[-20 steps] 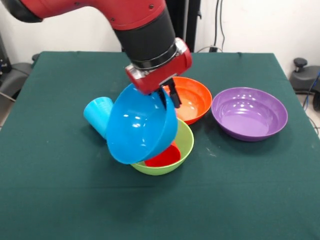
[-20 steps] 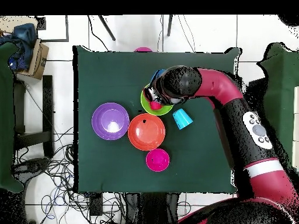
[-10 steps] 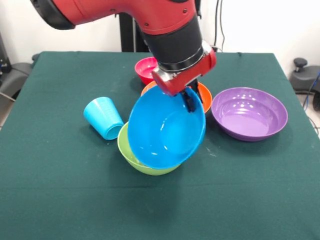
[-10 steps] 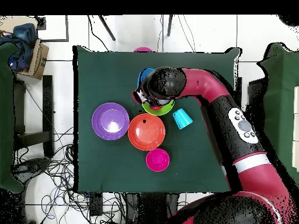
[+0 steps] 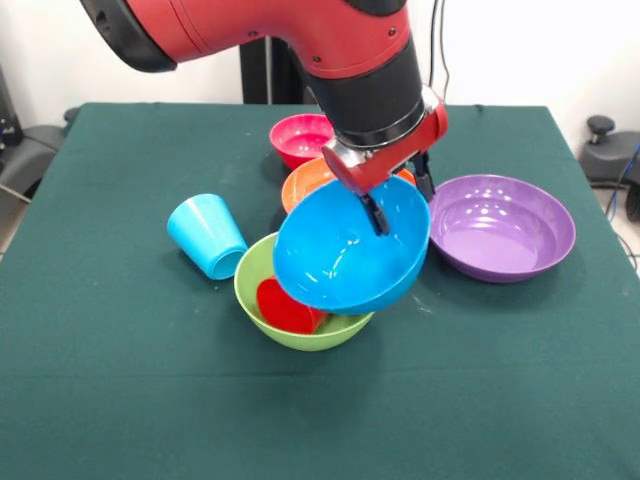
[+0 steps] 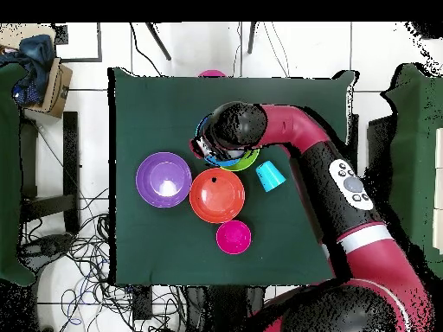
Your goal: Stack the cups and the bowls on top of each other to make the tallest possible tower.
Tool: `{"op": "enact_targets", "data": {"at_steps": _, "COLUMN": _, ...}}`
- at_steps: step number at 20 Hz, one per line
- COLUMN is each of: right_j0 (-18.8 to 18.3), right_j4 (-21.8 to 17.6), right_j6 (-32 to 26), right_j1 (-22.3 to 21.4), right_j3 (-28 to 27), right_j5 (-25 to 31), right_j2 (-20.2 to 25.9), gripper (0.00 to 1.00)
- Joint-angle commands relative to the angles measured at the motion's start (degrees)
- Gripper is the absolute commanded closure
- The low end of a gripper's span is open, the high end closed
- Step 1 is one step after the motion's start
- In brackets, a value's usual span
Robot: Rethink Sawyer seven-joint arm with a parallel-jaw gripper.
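gripper (image 5: 397, 200) at frame centre, pinched on rim of blue bowl (image 5: 345, 250), held tilted above lime green bowl (image 5: 262, 295) w/ red cup (image 5: 285, 307) inside. light blue cup (image 5: 207, 235) on its side at left. orange bowl (image 5: 308, 180), small pink-red bowl (image 5: 300, 137) behind; purple bowl (image 5: 500, 226) at right.

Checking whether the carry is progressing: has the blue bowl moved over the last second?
Yes. In the front view the blue bowl, held by the hand, has shifted rightward from above the lime green bowl toward the purple bowl.
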Motion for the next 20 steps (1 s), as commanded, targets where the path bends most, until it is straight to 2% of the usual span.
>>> {"op": "enact_targets", "data": {"at_steps": 1, "right_j0": -0.34, "right_j4": -2.72, "right_j6": -9.30, "right_j1": 4.66, "right_j3": 3.30, "right_j5": 5.42, "right_j2": -2.05, "gripper": 0.00}}
{"op": "enact_targets", "data": {"at_steps": 12, "right_j0": -0.20, "right_j4": -4.05, "right_j6": -9.97, "right_j1": 5.66, "right_j3": 1.89, "right_j5": 4.95, "right_j2": -2.07, "gripper": 0.00}}
{"op": "enact_targets", "data": {"at_steps": 16, "right_j0": -0.29, "right_j4": -2.94, "right_j6": -6.78, "right_j1": 5.74, "right_j3": 2.04, "right_j5": 3.70, "right_j2": -2.43, "gripper": 0.00}}
{"op": "enact_targets", "data": {"at_steps": 17, "right_j0": -0.26, "right_j4": -2.73, "right_j6": -5.99, "right_j1": 5.74, "right_j3": 1.99, "right_j5": 3.37, "right_j2": -2.55, "gripper": 1.00}}
{"op": "enact_targets", "data": {"at_steps": 20, "right_j0": 0.15, "right_j4": -2.89, "right_j6": -8.14, "right_j1": 5.65, "right_j3": 0.60, "right_j5": 6.30, "right_j2": -2.36, "gripper": 1.00}}
